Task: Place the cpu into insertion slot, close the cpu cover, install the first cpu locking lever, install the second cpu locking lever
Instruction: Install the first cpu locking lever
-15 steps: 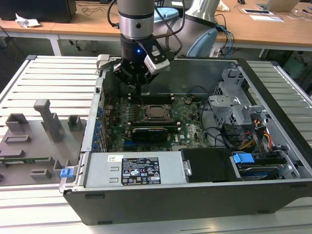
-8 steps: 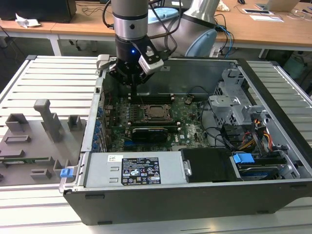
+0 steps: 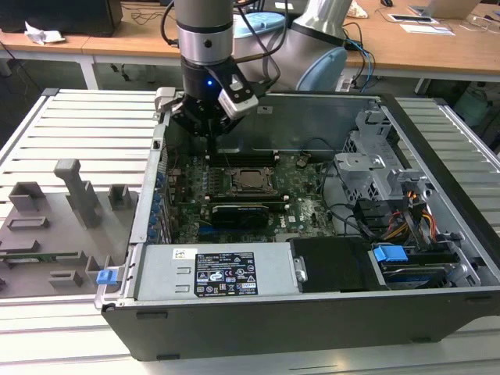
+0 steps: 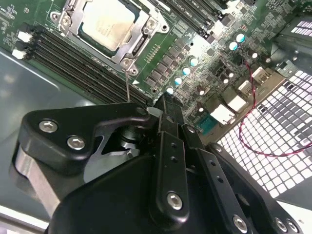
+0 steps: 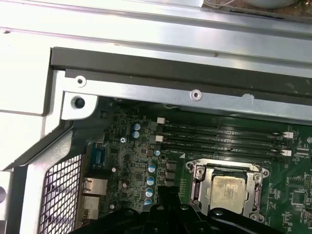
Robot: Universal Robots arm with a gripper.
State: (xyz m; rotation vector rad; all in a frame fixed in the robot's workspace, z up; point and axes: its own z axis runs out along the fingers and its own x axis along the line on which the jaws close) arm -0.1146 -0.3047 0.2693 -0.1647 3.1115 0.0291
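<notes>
The cpu (image 4: 105, 23) lies in the insertion slot (image 3: 248, 180), pale metal top up, on the green motherboard inside the open computer case. The cpu cover (image 4: 142, 30) lies flat around it as a silvery frame; it also appears as cpu (image 5: 228, 189) and cpu cover (image 5: 197, 174) in the first wrist view. A thin locking lever (image 4: 127, 84) rises from the socket's corner towards my gripper's body. My gripper (image 4: 164, 101) hangs above the memory slots beside the socket, towards the case's back wall (image 3: 211, 142), fingers (image 4: 168, 141) pressed together with nothing seen between them.
Black memory slots (image 5: 219, 139) run between the socket and the case wall (image 3: 312, 117). A power supply (image 3: 223, 273) and drive cage (image 3: 375, 168) fill the case's near and right parts. Grey fixtures (image 3: 74, 187) stand on the table at the exterior view's left.
</notes>
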